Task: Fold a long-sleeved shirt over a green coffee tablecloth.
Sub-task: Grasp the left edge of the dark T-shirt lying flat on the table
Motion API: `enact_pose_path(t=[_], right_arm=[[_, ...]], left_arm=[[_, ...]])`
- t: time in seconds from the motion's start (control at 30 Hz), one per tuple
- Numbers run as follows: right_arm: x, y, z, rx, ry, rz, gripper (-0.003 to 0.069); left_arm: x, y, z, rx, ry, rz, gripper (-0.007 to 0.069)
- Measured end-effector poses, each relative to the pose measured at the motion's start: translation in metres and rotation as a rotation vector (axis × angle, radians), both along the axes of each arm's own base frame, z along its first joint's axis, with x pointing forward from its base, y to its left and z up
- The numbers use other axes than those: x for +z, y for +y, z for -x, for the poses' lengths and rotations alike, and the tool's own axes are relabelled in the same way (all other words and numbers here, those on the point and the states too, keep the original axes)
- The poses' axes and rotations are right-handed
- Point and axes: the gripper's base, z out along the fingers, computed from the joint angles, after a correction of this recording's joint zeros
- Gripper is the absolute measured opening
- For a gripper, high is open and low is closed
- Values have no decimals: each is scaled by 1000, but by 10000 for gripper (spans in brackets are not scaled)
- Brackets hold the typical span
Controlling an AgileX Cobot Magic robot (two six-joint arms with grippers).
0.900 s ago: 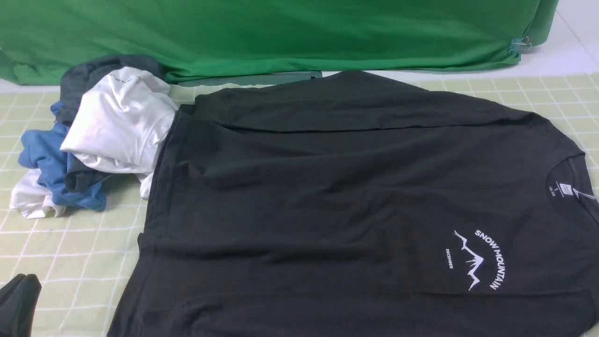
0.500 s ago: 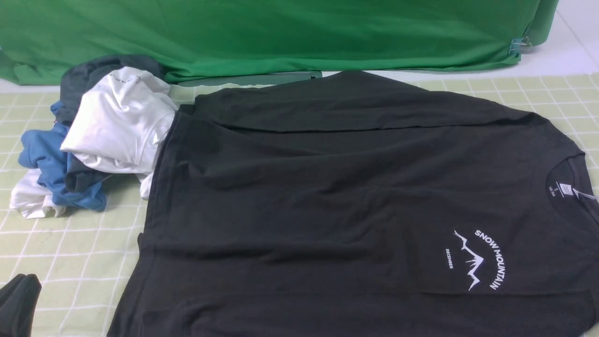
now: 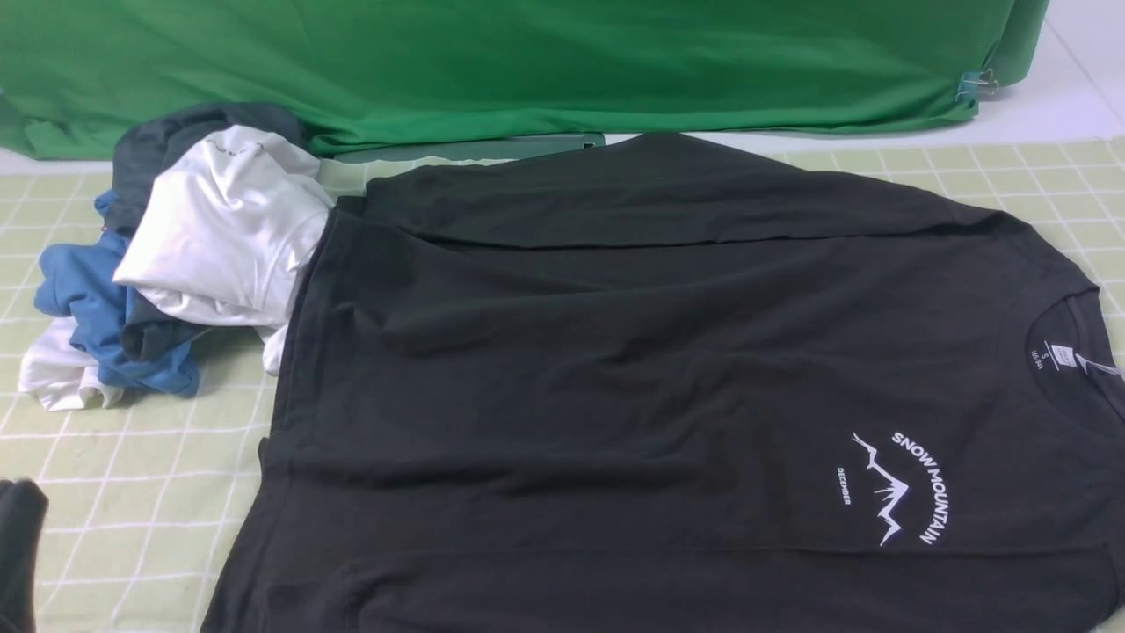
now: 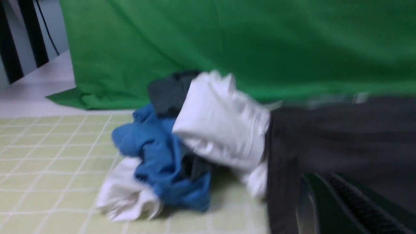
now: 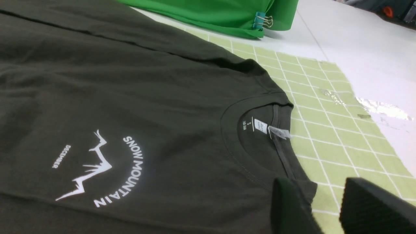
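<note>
The black long-sleeved shirt [image 3: 615,369] lies spread flat on the green coffee tablecloth [image 3: 132,475], its hem to the left and its collar [image 3: 1068,352] to the right. The far sleeve lies along the body's far edge, and the white mountain print [image 3: 896,488] faces up. My left gripper [image 3: 18,545] shows as a dark shape at the lower left edge, off the shirt; in the blurred left wrist view its jaws [image 4: 320,177] lie together near the hem. My right gripper [image 5: 325,201] hovers open over the shoulder edge by the collar [image 5: 260,126], holding nothing.
A pile of clothes sits at the back left, touching the shirt's hem corner: a white garment [image 3: 220,229], a blue one [image 3: 88,299] and a dark grey one. The deep green backdrop [image 3: 527,61] hangs behind, clipped at the right [image 3: 976,83]. A bare white table surface [image 3: 1072,105] lies beyond the cloth.
My left gripper has slid toward the left edge of the front view and shows less. The shirt and the pile have not moved.
</note>
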Motion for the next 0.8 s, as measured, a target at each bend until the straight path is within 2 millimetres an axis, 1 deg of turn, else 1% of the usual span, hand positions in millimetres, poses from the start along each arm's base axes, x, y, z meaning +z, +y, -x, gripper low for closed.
enact_pose_path(t=[0.07,0.17,0.23,0.3,0.4,0.43,0.47,0.5,0.53,0.57,0.6,0.63,0.67,0.7,0.73,0.77,0.8], right_arm=[[0,0,0,0,0,0,240],[0,0,0,0,0,0,240],[0,0,0,0,0,0,240],[0,0,0,0,0,0,240],[4,1,-1,-3,-46,-47,240],[7,1,-1,-9,-82,-103,240],[8,1,-2,-10,-91,-110,240],[16,1,-3,-22,-182,-237,240],[21,1,-3,-26,-241,-300,240],[22,1,-3,-29,-253,-330,240],[30,0,-2,-33,-337,-460,240],[34,0,-2,-32,-379,-536,240],[34,0,-2,-31,-386,-553,240],[38,-1,-1,-27,-424,-630,240],[40,-1,-1,-25,-445,-696,240],[40,-1,-1,-24,-451,-716,240],[40,-1,-1,-23,-453,-718,240]], left_arm=[[9,2,1,8,-109,234,17],[15,5,2,20,-194,384,17],[18,7,3,24,-238,455,17],[20,8,3,27,-262,478,17],[32,13,8,35,-424,583,17],[36,14,10,23,-471,623,17],[37,14,10,20,-479,634,17],[50,12,13,-19,-522,643,17],[60,10,16,-48,-537,626,17],[63,9,16,-56,-540,629,17],[84,5,21,-94,-531,580,17],[97,2,22,-105,-501,553,17],[99,2,23,-104,-492,543,17],[115,0,23,-96,-417,520,17],[127,0,20,-74,-337,495,17],[135,0,17,-54,-260,482,17],[137,0,16,-49,-243,471,17]])
